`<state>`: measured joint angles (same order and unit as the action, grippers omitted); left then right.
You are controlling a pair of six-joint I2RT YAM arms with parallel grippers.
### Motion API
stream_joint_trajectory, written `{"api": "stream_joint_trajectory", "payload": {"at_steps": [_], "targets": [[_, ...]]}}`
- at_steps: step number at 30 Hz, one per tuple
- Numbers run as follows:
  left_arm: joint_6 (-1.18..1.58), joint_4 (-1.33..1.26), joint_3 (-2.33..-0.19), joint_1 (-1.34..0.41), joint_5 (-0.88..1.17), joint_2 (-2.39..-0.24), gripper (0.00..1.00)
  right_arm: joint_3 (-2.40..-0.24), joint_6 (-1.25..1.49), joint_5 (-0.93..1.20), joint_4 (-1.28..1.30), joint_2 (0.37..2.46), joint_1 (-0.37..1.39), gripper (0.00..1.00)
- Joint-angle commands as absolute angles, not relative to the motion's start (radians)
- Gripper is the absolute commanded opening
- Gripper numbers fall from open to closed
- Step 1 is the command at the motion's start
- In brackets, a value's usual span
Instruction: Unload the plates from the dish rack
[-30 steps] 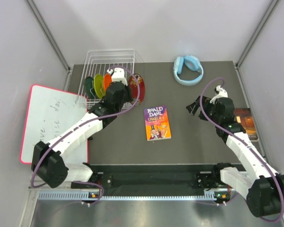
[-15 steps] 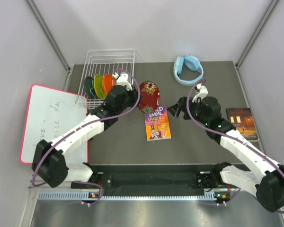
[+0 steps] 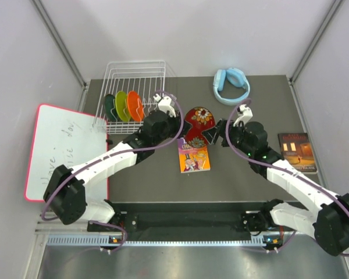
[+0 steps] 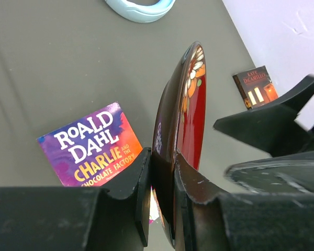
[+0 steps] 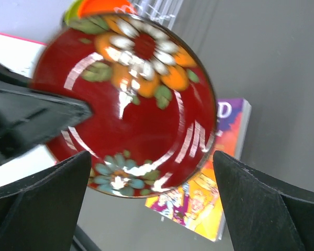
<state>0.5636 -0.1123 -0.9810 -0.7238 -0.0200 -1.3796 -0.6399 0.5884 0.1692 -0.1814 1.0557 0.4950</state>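
The glossy red plate (image 3: 198, 123) with its flower pattern hangs on edge above the table's middle, over the top of a paperback. My left gripper (image 3: 184, 135) is shut on its rim (image 4: 162, 172), one finger on each face. My right gripper (image 3: 213, 132) is open and faces the plate's patterned side (image 5: 131, 99); its fingers (image 5: 251, 209) stand wide either side of the lower rim. The white wire dish rack (image 3: 136, 72) sits at the back left. The dark green plate (image 3: 109, 106), lime green plate (image 3: 121, 104) and orange plate (image 3: 134, 104) stand upright in it.
A Roald Dahl paperback (image 3: 193, 156) lies under the held plate. Blue headphones (image 3: 231, 85) lie at the back right. A dark book (image 3: 296, 152) lies near the right edge. A whiteboard (image 3: 64, 148) leans off the table's left side.
My left arm lifted the red plate out of the rack and carried it right, over the paperback. My right arm swung left from the dark book to meet it, staying open.
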Motion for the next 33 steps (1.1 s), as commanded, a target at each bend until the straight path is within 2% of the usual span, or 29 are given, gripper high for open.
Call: {"api": "stream_joint_trajectory", "payload": {"at_steps": [1,5,9,17,20,21,23,24,26,27,30,32,33], "targets": [[0.583,-0.238,-1.015,-0.724,-0.021,-1.336,0.00,-0.598,0.591,0.085,-0.235,1.040,0.497,1.00],[0.581,-0.245,-0.994,-0.724,-0.035,-1.305,0.00,-0.543,0.612,0.081,-0.285,1.003,0.445,1.00],[0.589,-0.305,-0.970,-0.723,-0.005,-1.310,0.00,-0.496,0.629,0.185,-0.362,1.015,0.376,1.00],[0.676,-0.460,-0.920,-0.723,0.178,-1.370,0.00,-0.482,0.664,0.351,-0.629,1.158,0.362,0.99],[0.704,-0.520,-0.891,-0.723,0.202,-1.376,0.00,-0.497,0.699,0.417,-0.716,1.230,0.360,0.94],[0.713,-0.538,-0.885,-0.721,0.209,-1.377,0.00,-0.500,0.719,0.451,-0.736,1.253,0.360,0.81],[0.721,-0.548,-0.882,-0.719,0.210,-1.382,0.00,-0.476,0.750,0.480,-0.847,1.299,0.359,0.67],[0.724,-0.548,-0.881,-0.715,0.212,-1.385,0.00,-0.462,0.780,0.491,-0.897,1.308,0.356,0.46],[0.727,-0.548,-0.871,-0.709,0.209,-1.391,0.00,-0.416,0.817,0.521,-1.015,1.324,0.339,0.18],[0.726,-0.548,-0.868,-0.706,0.204,-1.393,0.00,-0.401,0.846,0.526,-1.041,1.324,0.328,0.00],[0.716,-0.525,-0.862,-0.698,0.187,-1.404,0.02,-0.353,0.870,0.551,-1.062,1.295,0.278,0.00],[0.681,-0.499,-0.874,-0.695,0.167,-1.414,0.24,-0.310,0.874,0.528,-1.033,1.231,0.229,0.00],[0.666,-0.465,-0.880,-0.696,0.158,-1.417,0.38,-0.302,0.865,0.519,-0.961,1.201,0.207,0.00]]}}
